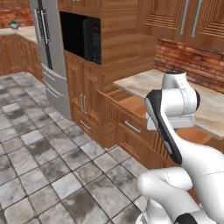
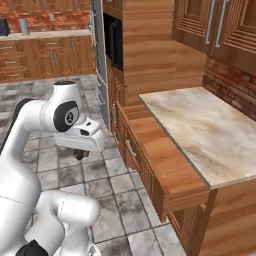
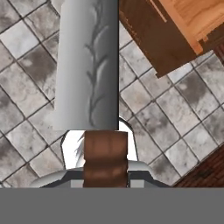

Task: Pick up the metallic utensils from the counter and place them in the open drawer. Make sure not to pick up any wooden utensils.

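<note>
We are carrying the knife (image 3: 89, 65), its brown handle gripped between the closed fingers above the floor. The open drawer (image 2: 162, 157) is lying at about two o'clock in the hand view. We should be moving over it slowly, then lowering before releasing.
</note>
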Controlling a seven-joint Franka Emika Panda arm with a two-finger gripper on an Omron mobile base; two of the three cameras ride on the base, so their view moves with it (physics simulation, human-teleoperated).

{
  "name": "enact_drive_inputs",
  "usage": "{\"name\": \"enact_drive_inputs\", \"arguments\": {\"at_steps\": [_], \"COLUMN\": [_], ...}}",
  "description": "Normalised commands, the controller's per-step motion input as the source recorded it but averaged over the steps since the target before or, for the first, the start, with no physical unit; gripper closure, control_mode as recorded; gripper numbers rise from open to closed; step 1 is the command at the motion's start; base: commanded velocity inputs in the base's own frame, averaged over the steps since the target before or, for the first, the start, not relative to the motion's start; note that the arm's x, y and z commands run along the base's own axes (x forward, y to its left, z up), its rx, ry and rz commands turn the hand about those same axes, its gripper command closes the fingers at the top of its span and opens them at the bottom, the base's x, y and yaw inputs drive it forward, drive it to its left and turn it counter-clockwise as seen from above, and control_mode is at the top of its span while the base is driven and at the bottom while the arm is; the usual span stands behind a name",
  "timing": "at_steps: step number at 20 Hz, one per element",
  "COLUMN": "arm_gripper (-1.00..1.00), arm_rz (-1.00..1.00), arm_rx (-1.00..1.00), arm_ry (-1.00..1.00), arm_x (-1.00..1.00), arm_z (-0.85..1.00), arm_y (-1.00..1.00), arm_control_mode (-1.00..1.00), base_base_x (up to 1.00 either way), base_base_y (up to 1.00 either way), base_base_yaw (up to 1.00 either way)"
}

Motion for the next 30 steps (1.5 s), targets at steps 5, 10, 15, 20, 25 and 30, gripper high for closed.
{"name": "enact_drive_inputs", "arguments": {"at_steps": [5,10,15,20,25,30], "arm_gripper": [1.0,1.0,1.0,1.0,1.0,1.0], "arm_rz": [0.0,0.0,0.0,0.0,0.0,0.0], "arm_rx": [0.0,0.0,0.0,0.0,0.0,0.0], "arm_ry": [0.0,0.0,0.0,0.0,0.0,0.0], "arm_x": [0.0,0.0,0.0,0.0,0.0,0.0], "arm_z": [0.0,0.0,0.0,0.0,0.0,0.0], "arm_y": [0.0,0.0,0.0,0.0,0.0,0.0], "arm_control_mode": [1.0,1.0,1.0,1.0,1.0,1.0], "base_base_x": [-0.34,0.0,-0.22,-0.25,-0.36,-0.57], "base_base_y": [-0.74,-0.84,-0.32,-0.11,-0.3,-0.34], "base_base_yaw": [0.06,0.27,0.41,0.23,0.04,0.0]}}
